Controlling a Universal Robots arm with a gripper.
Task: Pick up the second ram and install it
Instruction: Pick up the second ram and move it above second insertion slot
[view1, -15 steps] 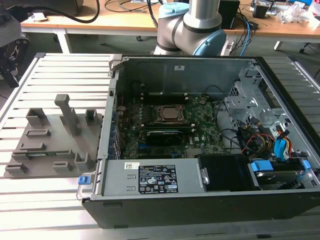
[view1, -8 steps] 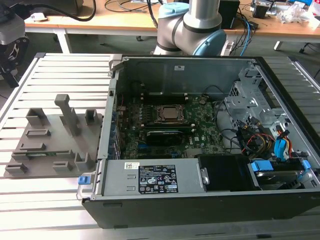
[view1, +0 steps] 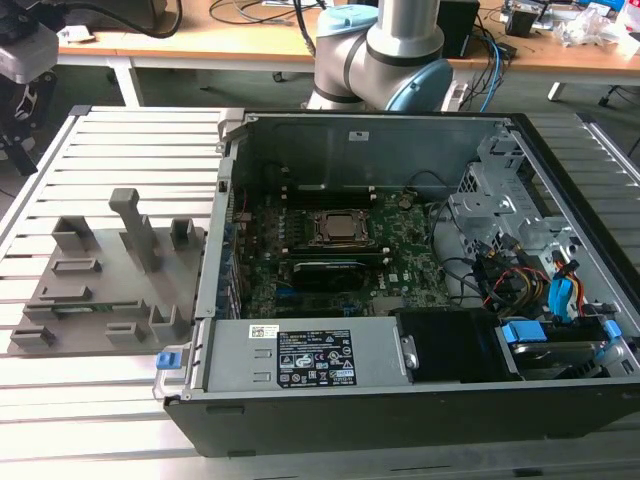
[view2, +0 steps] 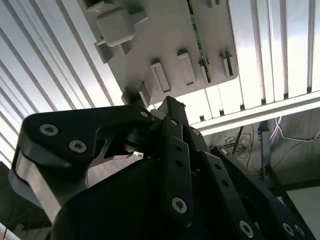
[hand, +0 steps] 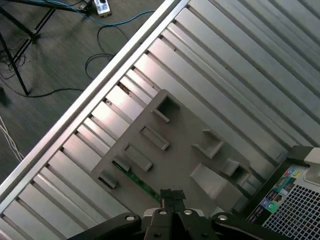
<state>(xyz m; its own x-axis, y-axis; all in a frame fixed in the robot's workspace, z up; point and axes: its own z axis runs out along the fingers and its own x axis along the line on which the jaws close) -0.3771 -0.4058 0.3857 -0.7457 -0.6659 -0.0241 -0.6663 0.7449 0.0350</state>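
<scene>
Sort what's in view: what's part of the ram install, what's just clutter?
Job: second ram, lying in the gray holder; tool over it; memory slots on the motherboard.
Clutter: floor cables, power supply, drive cage.

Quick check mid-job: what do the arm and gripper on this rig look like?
The arm is a silver-grey tube with rounded joints capped in light blue. The gripper is black, built of hinged links dotted with silver screw heads in both wrist views.
</scene>
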